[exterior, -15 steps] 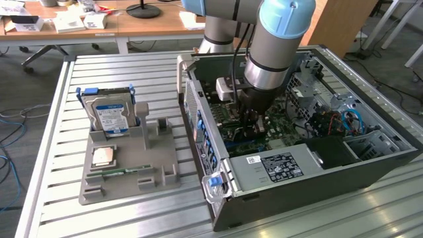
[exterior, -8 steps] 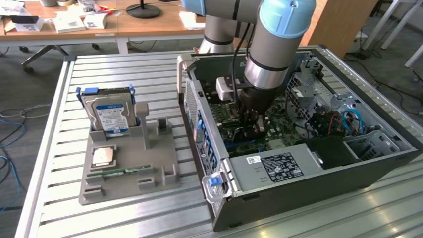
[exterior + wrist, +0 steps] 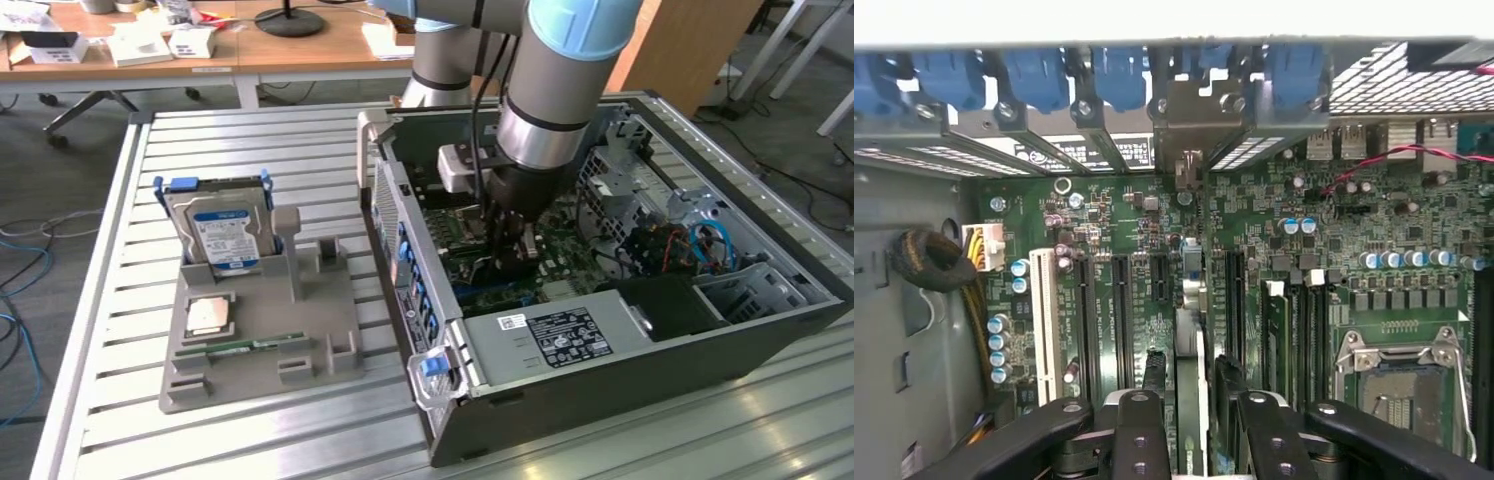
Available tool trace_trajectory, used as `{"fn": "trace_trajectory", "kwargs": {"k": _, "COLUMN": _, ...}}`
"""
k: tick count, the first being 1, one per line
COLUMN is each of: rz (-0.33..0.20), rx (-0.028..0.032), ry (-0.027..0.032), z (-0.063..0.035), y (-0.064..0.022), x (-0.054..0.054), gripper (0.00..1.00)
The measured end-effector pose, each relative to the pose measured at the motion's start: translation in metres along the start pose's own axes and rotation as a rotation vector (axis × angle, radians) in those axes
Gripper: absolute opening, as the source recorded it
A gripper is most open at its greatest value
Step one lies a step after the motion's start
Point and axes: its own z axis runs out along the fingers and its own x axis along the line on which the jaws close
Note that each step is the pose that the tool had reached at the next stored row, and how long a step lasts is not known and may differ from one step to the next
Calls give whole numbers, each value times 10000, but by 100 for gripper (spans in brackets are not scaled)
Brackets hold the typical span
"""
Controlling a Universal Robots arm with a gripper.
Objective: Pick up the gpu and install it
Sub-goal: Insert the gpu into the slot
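One hand (image 3: pixel 1189 420) grips the gpu (image 3: pixel 1189 300) edge-on above the motherboard (image 3: pixel 1334 250).

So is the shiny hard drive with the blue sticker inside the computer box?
No, the hard drive stands upright in the grey holder on the table, apart from the open computer case.

The computer case (image 3: pixel 601 300) lies open on the slatted table (image 3: pixel 107 400), toward the exterior view's right. The parts holder (image 3: pixel 267 350) sits on the table to the case's left, close beside it. Hard drive (image 3: pixel 220 235) stands upright at the holder's far end; memory stick (image 3: pixel 240 346) lies flat nearer the front.

Inside the case: gripper (image 3: pixel 514 258) reaches down over the motherboard (image 3: pixel 1334 250). The gpu (image 3: pixel 1189 300) stands on edge between the fingers (image 3: pixel 1139 435) (over the expansion slots). Power supply (image 3: pixel 561 335) sits at the case's near end.
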Motion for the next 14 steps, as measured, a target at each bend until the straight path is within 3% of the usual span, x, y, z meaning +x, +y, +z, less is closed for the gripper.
{"fn": "trace_trajectory", "kwargs": {"k": 14, "rz": 0, "rx": 0, "ry": 0, "z": -451, "y": -2, "x": -15, "gripper": 34}}
